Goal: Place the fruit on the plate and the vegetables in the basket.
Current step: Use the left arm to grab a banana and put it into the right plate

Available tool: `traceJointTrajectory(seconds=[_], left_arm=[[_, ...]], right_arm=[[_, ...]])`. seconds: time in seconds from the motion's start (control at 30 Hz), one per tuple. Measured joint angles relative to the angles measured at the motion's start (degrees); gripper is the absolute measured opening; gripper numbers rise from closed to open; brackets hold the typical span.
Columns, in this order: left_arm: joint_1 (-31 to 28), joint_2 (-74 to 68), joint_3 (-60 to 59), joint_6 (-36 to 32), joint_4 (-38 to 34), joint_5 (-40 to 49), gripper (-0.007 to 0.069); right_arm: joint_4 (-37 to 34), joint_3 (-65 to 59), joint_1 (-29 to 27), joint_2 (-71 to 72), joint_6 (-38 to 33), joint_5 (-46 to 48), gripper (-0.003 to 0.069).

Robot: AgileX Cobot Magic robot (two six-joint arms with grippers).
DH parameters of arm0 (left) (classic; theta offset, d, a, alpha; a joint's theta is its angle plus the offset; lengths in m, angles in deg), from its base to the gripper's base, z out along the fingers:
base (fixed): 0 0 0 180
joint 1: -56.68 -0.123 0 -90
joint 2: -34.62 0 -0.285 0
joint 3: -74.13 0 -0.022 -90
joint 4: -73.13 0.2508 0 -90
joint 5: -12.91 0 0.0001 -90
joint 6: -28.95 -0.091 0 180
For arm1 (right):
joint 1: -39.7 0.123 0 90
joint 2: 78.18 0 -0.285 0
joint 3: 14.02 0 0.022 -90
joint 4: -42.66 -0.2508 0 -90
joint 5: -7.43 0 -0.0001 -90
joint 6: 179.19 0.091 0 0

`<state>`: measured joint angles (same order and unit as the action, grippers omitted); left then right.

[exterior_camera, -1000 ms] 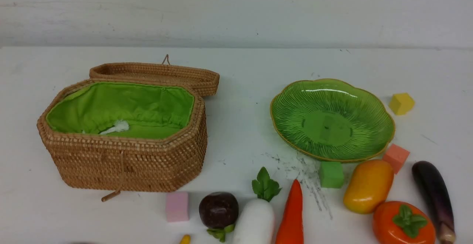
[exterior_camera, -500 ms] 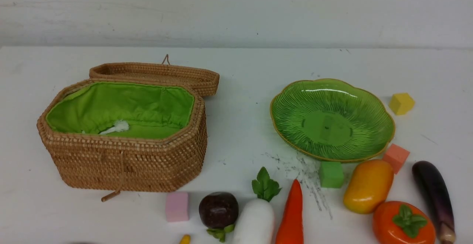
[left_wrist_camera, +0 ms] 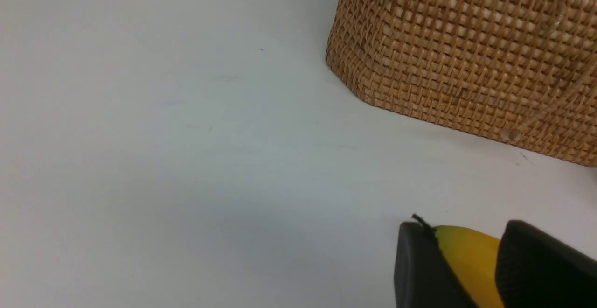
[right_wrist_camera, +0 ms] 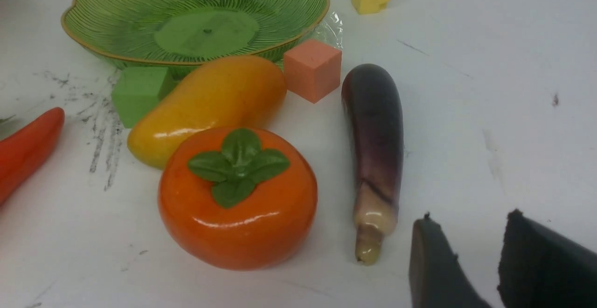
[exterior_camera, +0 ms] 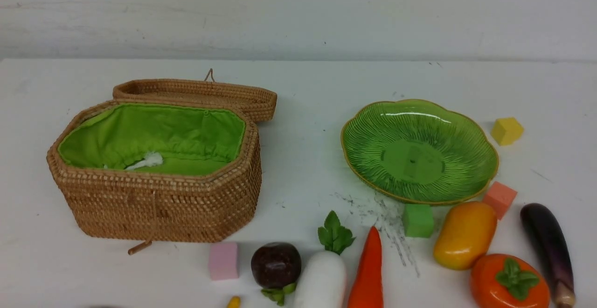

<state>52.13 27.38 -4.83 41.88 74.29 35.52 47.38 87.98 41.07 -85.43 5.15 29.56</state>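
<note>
The open woven basket [exterior_camera: 158,205] with green lining stands at the left, and the green plate [exterior_camera: 419,154] at the right. Along the near edge lie a banana tip [exterior_camera: 233,302], mangosteen [exterior_camera: 275,264], white radish [exterior_camera: 322,280], red pepper [exterior_camera: 368,270], mango [exterior_camera: 464,235], persimmon [exterior_camera: 508,282] and eggplant [exterior_camera: 548,247]. Neither gripper shows in the front view. My left gripper [left_wrist_camera: 462,227] has its jaws apart, and the banana [left_wrist_camera: 471,261] shows in the gap; contact is unclear. My right gripper [right_wrist_camera: 470,215] is open over bare table beside the eggplant [right_wrist_camera: 375,135].
Foam cubes lie among the items: pink [exterior_camera: 223,260] by the basket, green [exterior_camera: 418,220] and orange [exterior_camera: 500,199] against the plate's near rim, yellow [exterior_camera: 506,130] to its right. The basket's lid [exterior_camera: 196,94] lies open behind it. A wall runs behind the table.
</note>
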Motion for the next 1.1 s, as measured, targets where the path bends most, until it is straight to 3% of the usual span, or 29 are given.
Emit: traceJointTrajectory(seconds=[0.97, 1.1], left_arm=[[0.0, 0.0, 0.0, 0.0, 0.0, 0.0, 0.0239], [0.0, 0.0, 0.0, 1.0, -1.2, -4.8, 0.0239]], right_arm=[[0.0, 0.0, 0.0, 0.0, 0.0, 0.0, 0.0243], [0.0, 0.0, 0.0, 0.0, 0.0, 0.0, 0.0243]])
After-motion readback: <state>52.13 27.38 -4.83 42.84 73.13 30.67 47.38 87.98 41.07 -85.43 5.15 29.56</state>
